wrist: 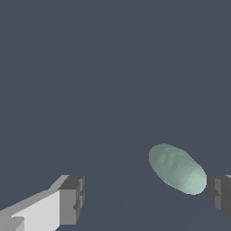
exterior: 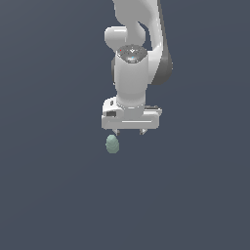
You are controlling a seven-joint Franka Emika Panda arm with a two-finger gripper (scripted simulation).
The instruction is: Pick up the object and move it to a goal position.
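One white arm (exterior: 131, 73) reaches down over a plain dark blue-grey tabletop (exterior: 49, 195), its claw (exterior: 129, 132) pointing straight down. The claw is spread wide and holds nothing; in the wrist view its two dark-padded fingers (wrist: 71, 200) stand far apart with the object between them. The object (exterior: 113, 144), a small pale teal-green, egg-shaped lump, sits just below the finger on the exterior view's left, not centred under the claw. In the wrist view the object (wrist: 177, 168) lies tilted between the fingers, close beside one pad and well apart from the other; whether it touches that pad cannot be told. The object appears to rest on the tabletop.
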